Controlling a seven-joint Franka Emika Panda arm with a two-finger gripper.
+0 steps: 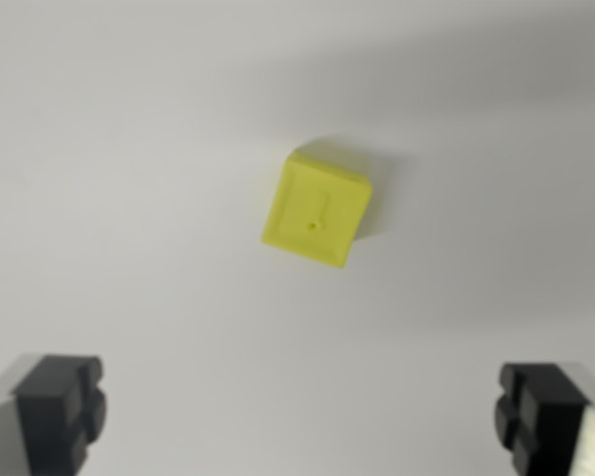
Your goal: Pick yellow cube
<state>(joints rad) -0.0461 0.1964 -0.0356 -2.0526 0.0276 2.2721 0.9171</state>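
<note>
A yellow cube (317, 206) lies on a plain white surface (129, 198), a little above the middle of the wrist view and turned at a slight angle. Its top face has a recessed square with a small hole and a short groove. My gripper (300, 416) hangs above the surface, below the cube in the picture, open wide. One black fingertip (59, 402) shows at the lower left corner and the other at the lower right. Nothing is between them, and the cube is apart from both.
Only the white surface surrounds the cube, with a soft shadow across the upper right.
</note>
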